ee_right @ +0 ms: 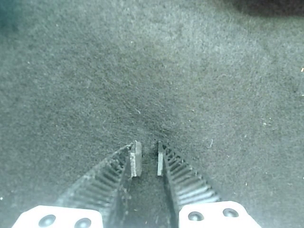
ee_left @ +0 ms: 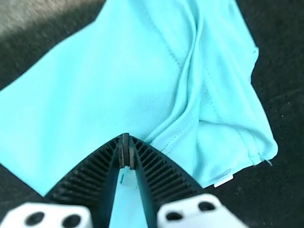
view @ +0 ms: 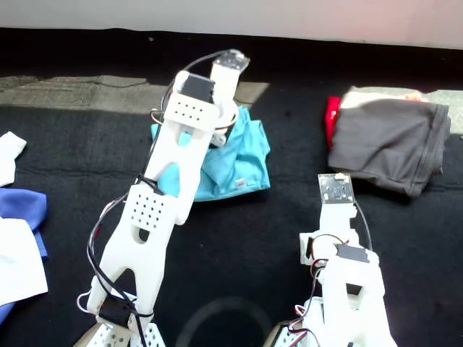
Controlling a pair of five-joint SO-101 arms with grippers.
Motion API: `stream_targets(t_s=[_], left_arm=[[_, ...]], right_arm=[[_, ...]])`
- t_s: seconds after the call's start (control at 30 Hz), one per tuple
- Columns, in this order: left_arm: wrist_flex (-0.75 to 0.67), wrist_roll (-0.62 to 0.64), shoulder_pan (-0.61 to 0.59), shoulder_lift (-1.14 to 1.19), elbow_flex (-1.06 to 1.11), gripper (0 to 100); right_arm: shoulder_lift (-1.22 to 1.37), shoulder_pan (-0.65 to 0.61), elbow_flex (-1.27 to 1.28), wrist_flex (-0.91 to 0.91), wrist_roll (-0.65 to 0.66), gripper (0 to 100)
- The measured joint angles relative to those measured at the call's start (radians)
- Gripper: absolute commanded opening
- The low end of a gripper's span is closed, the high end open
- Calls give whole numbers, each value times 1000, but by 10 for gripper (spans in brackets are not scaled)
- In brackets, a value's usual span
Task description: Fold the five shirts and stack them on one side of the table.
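A turquoise shirt (view: 242, 163) lies crumpled at the back middle of the black table. My left arm stretches over it. In the left wrist view my left gripper (ee_left: 126, 153) is shut at the shirt (ee_left: 109, 80), and a crease in the cloth runs right up to its tips. A folded stack stands at the back right, a grey shirt (view: 387, 144) on top and a red one (view: 332, 119) showing at its edge. White shirts (view: 18, 264) and a blue shirt (view: 25, 206) lie at the left edge. My right gripper (view: 336, 189) (ee_right: 147, 159) is down at bare table, slightly open and holding nothing.
Black felt (ee_right: 156, 71) covers the table. Bare felt (view: 246, 246) stretches between the two arms and in front of the turquoise shirt. A pale strip (view: 65, 90) runs along the back left.
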Motion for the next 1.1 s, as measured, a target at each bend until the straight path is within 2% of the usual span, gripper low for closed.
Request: stream_targets(t_s=[0.17, 0.4, 0.5, 0.7, 0.93, 1.1], left_arm=[[0, 0, 34, 0, 44, 10], [0, 0, 235, 0, 44, 10], [0, 0, 282, -3, 38, 10], [0, 0, 259, -77, -55, 10], [0, 0, 133, -81, -55, 10], [0, 0, 146, 15, -32, 10]], right_arm=[[0, 0, 0, 0, 0, 84], [0, 0, 0, 0, 0, 84], [0, 0, 0, 0, 0, 84], [0, 0, 0, 0, 0, 84], [0, 0, 0, 0, 0, 84], [0, 0, 0, 0, 0, 84]])
